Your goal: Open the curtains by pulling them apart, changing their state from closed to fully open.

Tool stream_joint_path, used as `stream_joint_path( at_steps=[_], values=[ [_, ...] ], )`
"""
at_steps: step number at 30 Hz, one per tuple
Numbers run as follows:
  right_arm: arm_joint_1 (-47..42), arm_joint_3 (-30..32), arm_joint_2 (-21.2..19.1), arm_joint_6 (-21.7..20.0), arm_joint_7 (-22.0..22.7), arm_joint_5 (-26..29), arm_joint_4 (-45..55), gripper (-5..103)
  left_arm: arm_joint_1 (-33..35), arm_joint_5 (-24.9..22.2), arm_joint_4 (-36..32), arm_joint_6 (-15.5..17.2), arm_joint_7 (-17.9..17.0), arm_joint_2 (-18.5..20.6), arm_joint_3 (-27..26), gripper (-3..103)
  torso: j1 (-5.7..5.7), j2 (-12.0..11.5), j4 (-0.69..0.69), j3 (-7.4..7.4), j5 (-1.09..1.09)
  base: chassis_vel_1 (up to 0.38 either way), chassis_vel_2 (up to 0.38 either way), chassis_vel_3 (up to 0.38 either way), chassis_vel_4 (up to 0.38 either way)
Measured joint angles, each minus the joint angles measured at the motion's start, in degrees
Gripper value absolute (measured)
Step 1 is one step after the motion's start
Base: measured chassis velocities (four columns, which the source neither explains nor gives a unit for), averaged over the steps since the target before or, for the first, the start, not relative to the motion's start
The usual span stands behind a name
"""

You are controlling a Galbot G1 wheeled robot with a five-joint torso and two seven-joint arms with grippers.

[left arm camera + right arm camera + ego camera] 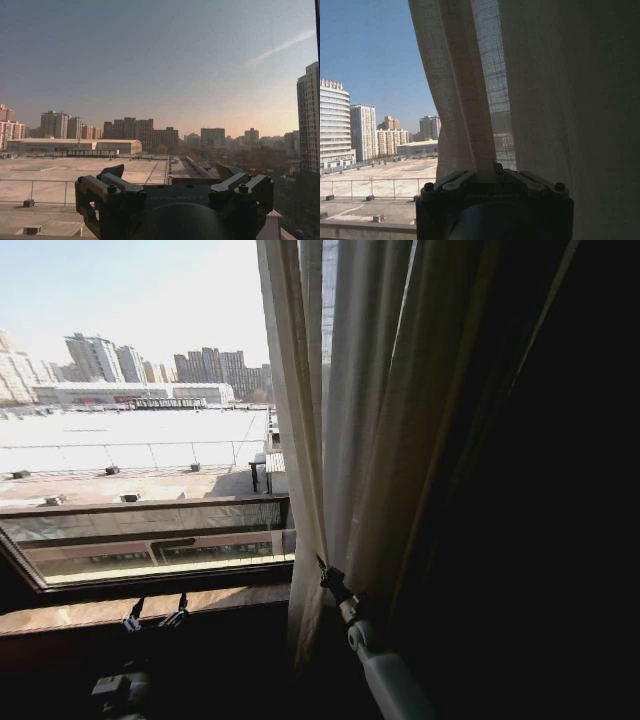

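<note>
A sheer white curtain point(350, 420) hangs bunched in long pleats right of the bare window glass point(140, 390). In the head view my right gripper point(326, 576) reaches up from the lower middle and sits at the curtain's left edge, low down. The right wrist view shows that gripper point(487, 176) shut on a narrow fold of the curtain point(465, 100), which rises straight out of the jaws. My left gripper point(155, 619) hovers open by the window sill, and in its own view the left gripper point(170, 175) faces the glass with nothing between its fingers.
A dark opaque drape point(540, 480) fills the right side behind the sheer fabric. The wooden window sill point(200, 605) runs below the glass, with a dark wall under it. Outside are rooftops and distant buildings.
</note>
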Motion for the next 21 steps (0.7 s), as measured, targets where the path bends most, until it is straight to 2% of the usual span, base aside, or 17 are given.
stream_joint_path(
  at_steps=[7,11,17,19,21],
  values=[
    [0.06,-0.41,0.56,0.34,0.21,-0.95,-0.43,0,0.0,0.0,0.0,0.0,0.0,0.0,0.0,100,0.01,0.0,-0.01,0.0,-0.01,-0.372,-0.333,0.359,0.344],
    [0.04,-0.39,0.62,0.74,0.88,-2.08,-0.61,0,0.0,0.0,0.0,0.0,0.04,-0.01,0.01,100,0.01,0.0,-0.02,0.0,0.01,-0.263,-0.214,0.231,0.215],
    [0.08,-0.52,-0.2,0.69,2.75,-6.57,-0.68,0,0.0,0.0,0.0,0.0,0.09,0.0,-0.01,100,0.0,0.0,-0.01,0.0,-0.01,-0.021,-0.059,0.055,0.035],
    [0.13,-0.51,-0.42,0.44,3.98,-7.29,-0.81,0,0.0,0.0,0.0,0.0,0.09,0.01,-0.01,100,0.0,0.0,0.0,0.0,-0.06,0.0,0.0,0.0,0.0],
    [0.62,0.57,-0.88,-1.58,9.66,-7.38,-0.9,0,0.0,0.0,0.0,0.0,0.04,0.02,-0.05,100,0.0,0.0,0.03,0.0,0.0,0.076,0.067,-0.023,-0.034]
  ],
)
